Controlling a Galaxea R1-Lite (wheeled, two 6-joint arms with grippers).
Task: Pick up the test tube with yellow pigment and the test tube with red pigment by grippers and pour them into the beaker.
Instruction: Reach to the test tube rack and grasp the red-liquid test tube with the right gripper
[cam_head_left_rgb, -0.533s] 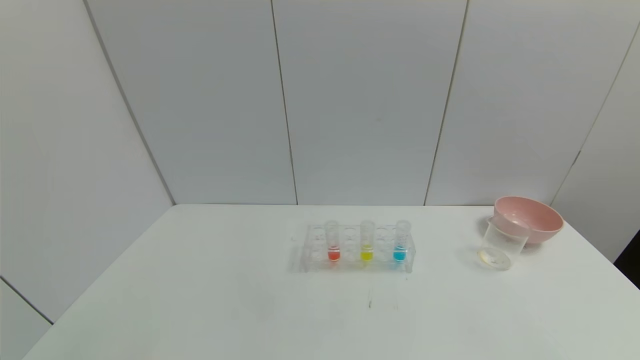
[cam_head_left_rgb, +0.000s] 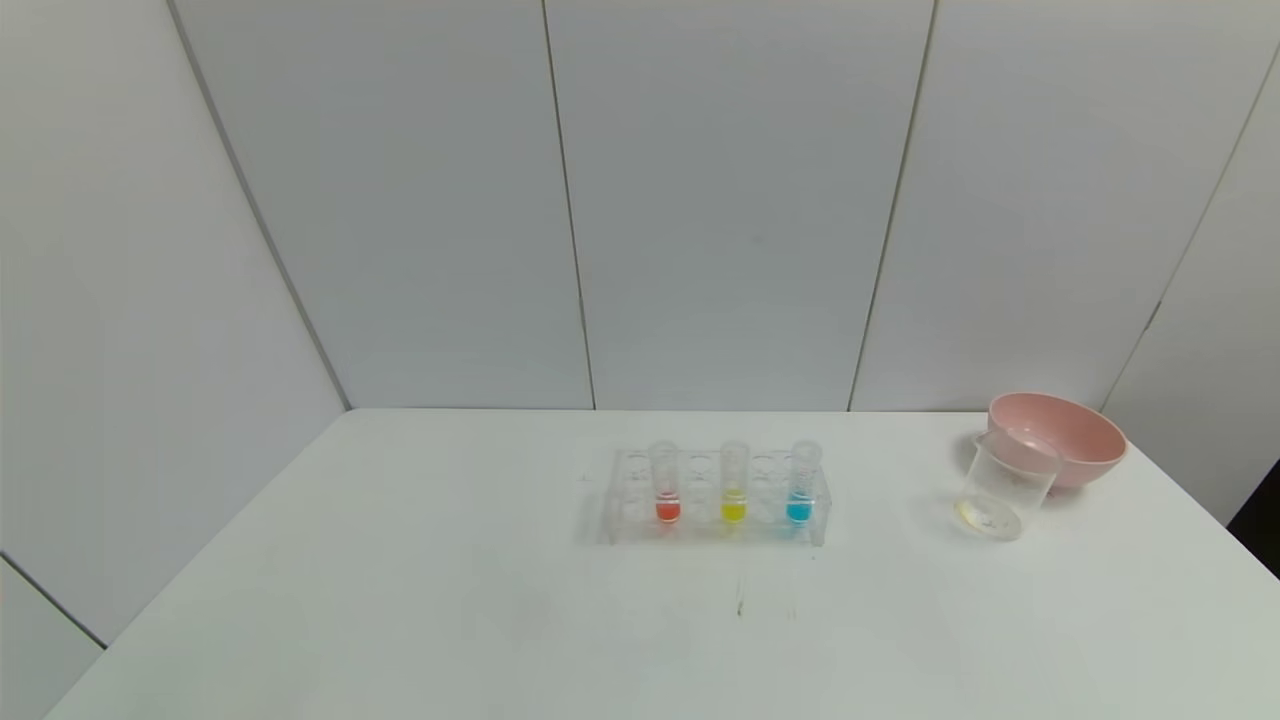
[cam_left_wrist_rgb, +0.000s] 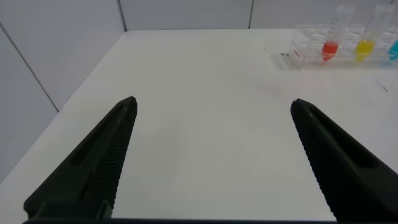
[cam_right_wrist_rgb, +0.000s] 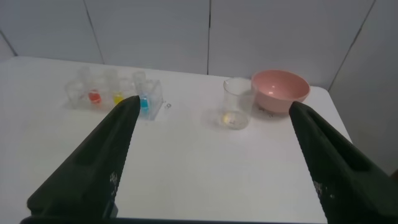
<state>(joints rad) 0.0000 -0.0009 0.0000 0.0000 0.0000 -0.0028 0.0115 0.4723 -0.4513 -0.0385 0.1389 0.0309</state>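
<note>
A clear rack (cam_head_left_rgb: 716, 497) stands mid-table with three upright tubes: the test tube with red pigment (cam_head_left_rgb: 666, 484), the test tube with yellow pigment (cam_head_left_rgb: 734, 484) and a blue one (cam_head_left_rgb: 800, 484). The beaker (cam_head_left_rgb: 1005, 485) stands at the right, in front of a pink bowl. Neither arm shows in the head view. My left gripper (cam_left_wrist_rgb: 213, 104) is open and empty, well short of the rack; its view shows the red tube (cam_left_wrist_rgb: 331, 38) and yellow tube (cam_left_wrist_rgb: 367, 38). My right gripper (cam_right_wrist_rgb: 213, 106) is open and empty, back from the beaker (cam_right_wrist_rgb: 236, 104) and the rack (cam_right_wrist_rgb: 115, 92).
A pink bowl (cam_head_left_rgb: 1055, 437) sits behind the beaker near the table's right back corner, also in the right wrist view (cam_right_wrist_rgb: 280, 89). Grey wall panels close the back and left. The white table (cam_head_left_rgb: 450, 620) spreads in front of the rack.
</note>
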